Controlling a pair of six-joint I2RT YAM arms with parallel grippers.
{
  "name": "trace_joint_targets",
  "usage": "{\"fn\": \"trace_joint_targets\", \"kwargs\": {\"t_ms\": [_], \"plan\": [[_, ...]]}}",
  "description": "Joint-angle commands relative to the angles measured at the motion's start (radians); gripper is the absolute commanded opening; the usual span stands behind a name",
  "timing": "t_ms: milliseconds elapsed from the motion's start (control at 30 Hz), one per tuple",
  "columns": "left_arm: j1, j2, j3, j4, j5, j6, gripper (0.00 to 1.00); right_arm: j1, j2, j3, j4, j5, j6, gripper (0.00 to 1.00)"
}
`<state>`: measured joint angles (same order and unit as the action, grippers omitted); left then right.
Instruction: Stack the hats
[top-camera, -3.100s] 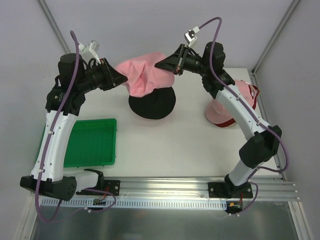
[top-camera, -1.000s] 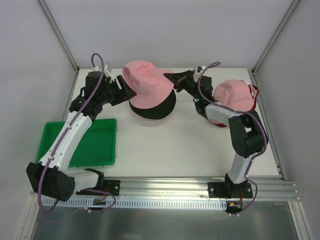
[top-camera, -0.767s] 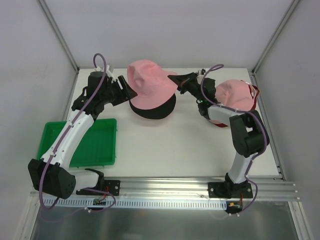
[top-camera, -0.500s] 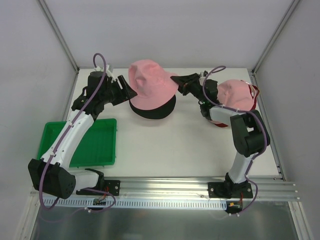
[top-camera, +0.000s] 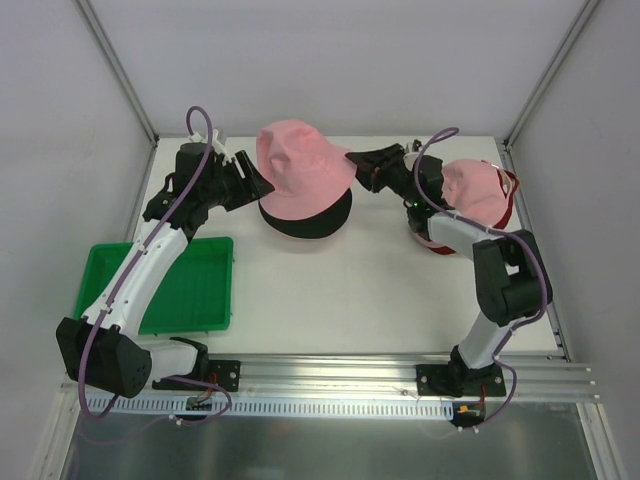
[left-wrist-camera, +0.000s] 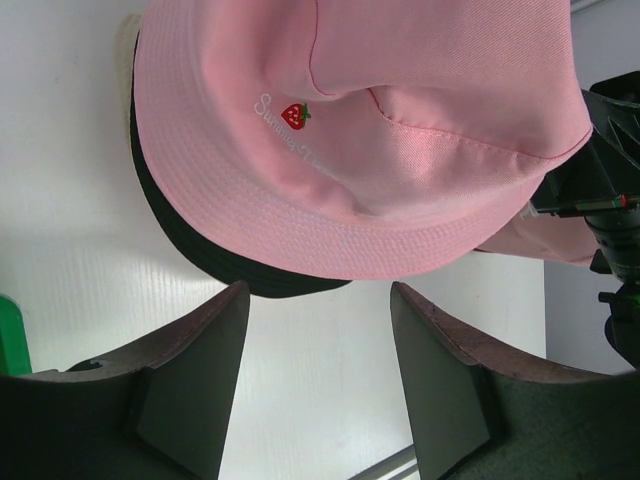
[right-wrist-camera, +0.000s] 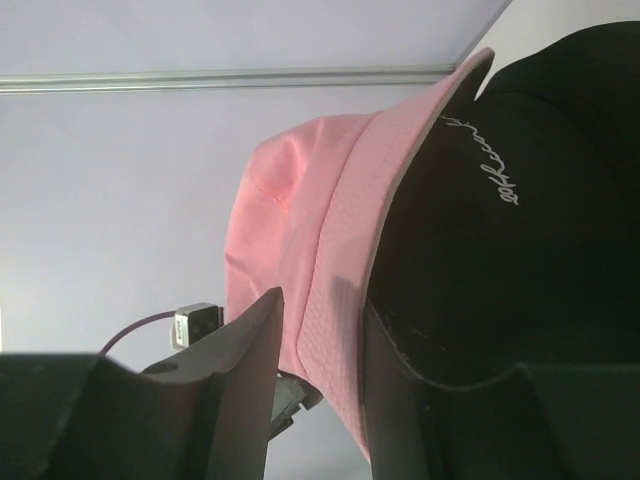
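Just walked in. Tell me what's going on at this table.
Hats are being stacked. The pink bucket hat sits on the black bucket hat at the back of the table. The left hand is open, just clear of the brims. The right hand has the pink brim between its fingers; whether it grips is unclear. Another pink hat lies at the right.

Pink bucket hat (left-wrist-camera: 400, 150) with red strawberry emblem (left-wrist-camera: 294, 115), black bucket hat (top-camera: 322, 222), green tray (top-camera: 190, 290).

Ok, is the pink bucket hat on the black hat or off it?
On it: the pink bucket hat sits crown-up over the black hat, only the black brim showing beneath.
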<state>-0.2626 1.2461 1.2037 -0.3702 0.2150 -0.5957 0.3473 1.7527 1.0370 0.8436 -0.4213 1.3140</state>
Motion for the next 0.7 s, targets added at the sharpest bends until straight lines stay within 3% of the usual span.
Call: {"fn": "trace_joint_targets", "kwargs": {"t_ms": [0,167,300,467,667], "plan": [[-0.007,0.001,0.017,0.037,-0.014,-0.006,0.59,-0.010,-0.082,0.005,-0.110,-0.027,-0.094,0.38],[-0.007,0.000,0.019,0.037,-0.011,-0.006,0.58,-0.013,-0.098,0.012,-0.219,-0.036,-0.154,0.28],[-0.006,-0.005,0.016,0.036,-0.011,-0.003,0.58,-0.018,-0.094,0.029,-0.285,-0.054,-0.205,0.14],[-0.007,-0.002,0.014,0.036,-0.019,-0.003,0.58,-0.018,-0.110,0.067,-0.483,-0.034,-0.320,0.01],[-0.007,0.007,0.010,0.043,-0.035,-0.015,0.58,-0.018,-0.111,0.136,-0.716,0.007,-0.498,0.01]]}}
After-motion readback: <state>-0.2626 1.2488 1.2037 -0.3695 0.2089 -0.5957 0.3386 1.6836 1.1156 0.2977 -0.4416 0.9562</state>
